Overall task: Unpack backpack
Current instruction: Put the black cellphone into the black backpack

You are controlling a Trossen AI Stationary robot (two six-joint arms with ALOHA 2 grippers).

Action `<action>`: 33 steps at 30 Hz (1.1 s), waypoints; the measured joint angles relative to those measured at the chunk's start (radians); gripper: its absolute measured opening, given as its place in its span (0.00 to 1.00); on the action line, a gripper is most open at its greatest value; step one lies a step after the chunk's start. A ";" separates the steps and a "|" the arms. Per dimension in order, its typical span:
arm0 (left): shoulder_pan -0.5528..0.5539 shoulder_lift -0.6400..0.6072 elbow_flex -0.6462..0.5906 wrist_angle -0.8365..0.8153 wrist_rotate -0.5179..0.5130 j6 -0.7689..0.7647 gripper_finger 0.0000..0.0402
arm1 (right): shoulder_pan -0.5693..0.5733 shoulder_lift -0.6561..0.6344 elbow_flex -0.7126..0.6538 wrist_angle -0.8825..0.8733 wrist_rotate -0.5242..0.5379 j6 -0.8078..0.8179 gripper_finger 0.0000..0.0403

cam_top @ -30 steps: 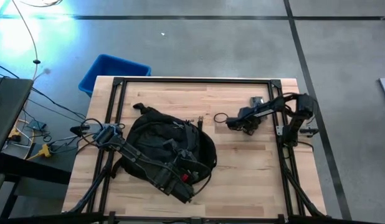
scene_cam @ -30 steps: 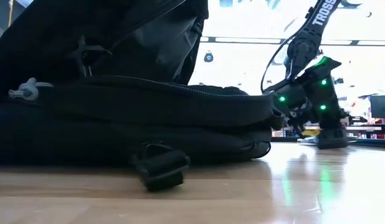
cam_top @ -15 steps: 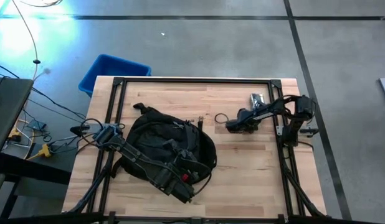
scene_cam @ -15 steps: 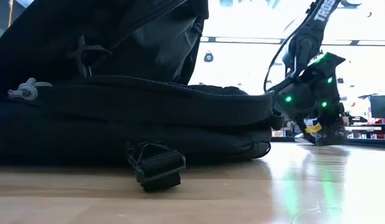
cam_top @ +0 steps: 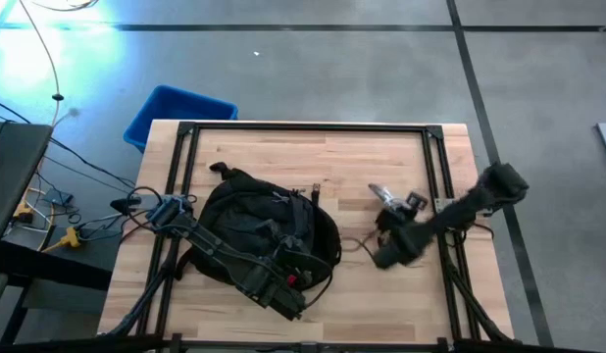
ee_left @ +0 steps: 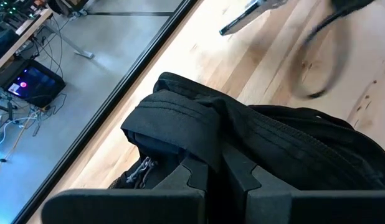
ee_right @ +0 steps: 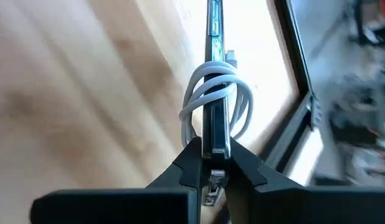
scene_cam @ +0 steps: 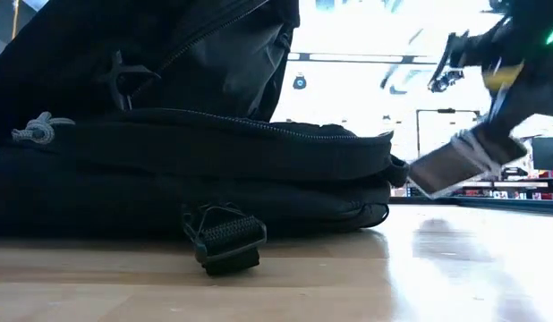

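While the right hand [ee_right: 212, 163] clenches a cable-wrapped flat device [ee_right: 215, 93], the backpack [cam_top: 269, 230] lies just beside it.

Matt black fabric backpack [cam_top: 269, 235] on pale, smooth, faintly glossy wooden table [cam_top: 313, 157].

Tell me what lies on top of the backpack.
The left claw lies on the backpack, shut on a fold of its black fabric. Nothing else rests on top. The fabric covers the inside. The right claw is off beside it, shut on a flat device wrapped in white cable.
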State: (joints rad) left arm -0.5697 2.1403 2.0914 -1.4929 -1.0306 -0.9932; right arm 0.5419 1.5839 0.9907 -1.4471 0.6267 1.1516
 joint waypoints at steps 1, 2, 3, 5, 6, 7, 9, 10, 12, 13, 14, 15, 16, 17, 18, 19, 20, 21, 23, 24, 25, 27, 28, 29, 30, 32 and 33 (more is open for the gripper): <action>0.000 0.000 0.000 0.000 0.000 0.000 0.00 | 0.042 -0.021 0.017 -0.008 0.024 0.039 0.04; 0.000 0.000 0.000 0.000 0.000 0.000 0.00 | 0.086 -0.040 0.034 -0.008 0.055 0.078 0.04; 0.000 0.000 0.000 0.000 0.000 0.000 0.00 | 0.125 -0.057 0.053 -0.005 0.091 0.109 0.04; 0.000 0.000 0.000 0.000 0.000 0.000 0.00 | 0.197 -0.090 0.093 0.019 0.153 0.153 0.04; 0.000 0.000 0.000 0.000 -0.002 0.000 0.00 | 0.228 -0.104 0.110 0.045 0.183 0.166 0.04; 0.000 0.000 0.000 0.001 -0.006 0.000 0.00 | 0.257 -0.115 0.123 0.088 0.215 0.176 0.04; 0.000 0.000 0.000 0.008 -0.030 -0.001 0.00 | 0.297 -0.134 0.128 0.220 0.261 0.170 0.04; 0.000 0.000 0.000 0.016 -0.043 0.000 0.00 | 0.305 -0.137 0.123 0.307 0.272 0.149 0.04; 0.000 0.000 0.000 0.043 -0.064 0.008 0.00 | 0.306 -0.137 0.095 0.479 0.299 0.096 0.04; 0.000 0.000 -0.001 0.051 -0.072 0.012 0.00 | 0.296 -0.136 0.071 0.579 0.308 0.058 0.04; 0.000 0.000 -0.001 0.057 -0.077 0.016 0.00 | 0.280 -0.136 0.046 0.695 0.307 0.004 0.04; 0.001 0.000 -0.001 0.060 -0.080 0.016 0.00 | 0.260 -0.136 0.020 0.820 0.295 -0.056 0.04; 0.003 0.000 -0.001 0.064 -0.082 0.016 0.00 | 0.233 -0.136 -0.009 0.933 0.270 -0.113 0.04; 0.006 0.000 -0.001 0.071 -0.086 0.017 0.00 | 0.203 -0.136 -0.041 1.033 0.230 -0.164 0.04; 0.006 0.000 -0.001 0.078 -0.093 0.017 0.00 | 0.168 -0.136 -0.076 1.120 0.180 -0.198 0.04; 0.006 0.000 -0.001 0.081 -0.110 0.018 0.00 | 0.129 -0.131 -0.113 1.206 0.123 -0.223 0.04; 0.006 0.001 -0.001 0.086 -0.136 0.020 0.00 | 0.089 -0.124 -0.146 1.289 0.067 -0.241 0.04; 0.006 0.001 -0.001 0.098 -0.169 0.029 0.00 | 0.052 -0.121 -0.177 1.361 0.019 -0.256 0.04; 0.005 0.001 -0.001 0.135 -0.224 0.067 0.00 | -0.017 -0.121 -0.235 1.484 -0.019 -0.276 0.04; 0.003 0.001 -0.001 0.155 -0.242 0.092 0.00 | -0.046 -0.120 -0.258 1.547 -0.021 -0.278 0.04; 0.002 0.001 -0.001 0.175 -0.255 0.122 0.00 | -0.072 -0.119 -0.276 1.602 -0.034 -0.278 0.04; 0.001 0.001 -0.001 0.219 -0.261 0.179 0.00 | -0.116 -0.113 -0.303 1.678 -0.083 -0.283 0.04; 0.003 0.001 -0.001 0.240 -0.262 0.203 0.00 | -0.133 -0.101 -0.308 1.707 -0.113 -0.286 0.04; 0.004 0.001 -0.001 0.257 -0.262 0.223 0.00 | -0.142 -0.091 -0.312 1.720 -0.139 -0.285 0.05; 0.006 0.001 -0.001 0.274 -0.260 0.242 0.00 | -0.145 -0.078 -0.313 1.720 -0.156 -0.277 0.06; 0.007 0.001 -0.001 0.296 -0.253 0.260 0.00 | -0.146 -0.046 -0.312 1.720 -0.214 -0.281 0.10; 0.007 0.001 -0.001 0.296 -0.250 0.262 0.00 | -0.145 -0.029 -0.309 1.718 -0.242 -0.298 0.13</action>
State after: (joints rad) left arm -0.5629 2.1410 2.0907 -1.1965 -1.2805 -0.7311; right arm 0.3971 1.5549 0.6817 0.2713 0.3844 0.8537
